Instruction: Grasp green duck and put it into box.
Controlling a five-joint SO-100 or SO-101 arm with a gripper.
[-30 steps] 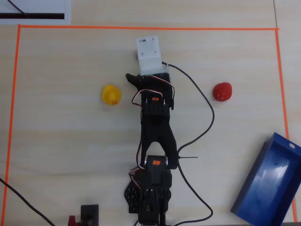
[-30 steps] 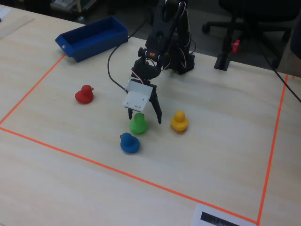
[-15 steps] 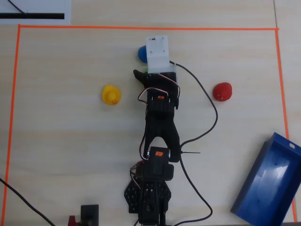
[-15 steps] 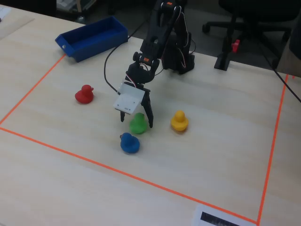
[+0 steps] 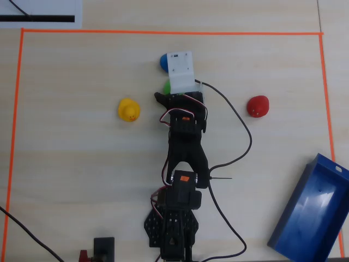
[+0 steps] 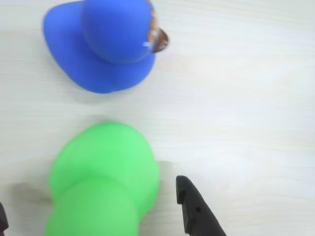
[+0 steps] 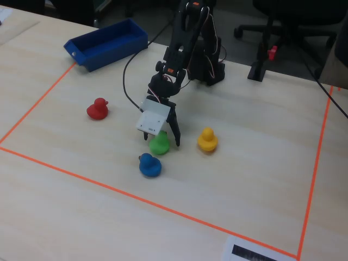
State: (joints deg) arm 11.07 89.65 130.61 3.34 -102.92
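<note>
The green duck (image 6: 103, 182) sits on the table between my gripper's (image 6: 91, 199) two black fingers, with a gap on each side. One fingertip (image 6: 194, 206) shows to its right and the other just at the left edge. The gripper is open and low over the duck in the fixed view (image 7: 161, 140). In the overhead view only a green sliver of the duck (image 5: 166, 86) shows beside the white camera mount (image 5: 181, 72). The blue box (image 5: 311, 210) stands far off at the lower right of the overhead view, and it is at the top left of the fixed view (image 7: 106, 43).
A blue duck (image 6: 108, 44) sits just beyond the green one, close to it (image 7: 149, 165). A yellow duck (image 5: 129, 109) and a red duck (image 5: 258, 106) sit on either side of the arm. Orange tape (image 5: 163, 32) borders the work area. A cable (image 5: 240, 123) trails beside the arm.
</note>
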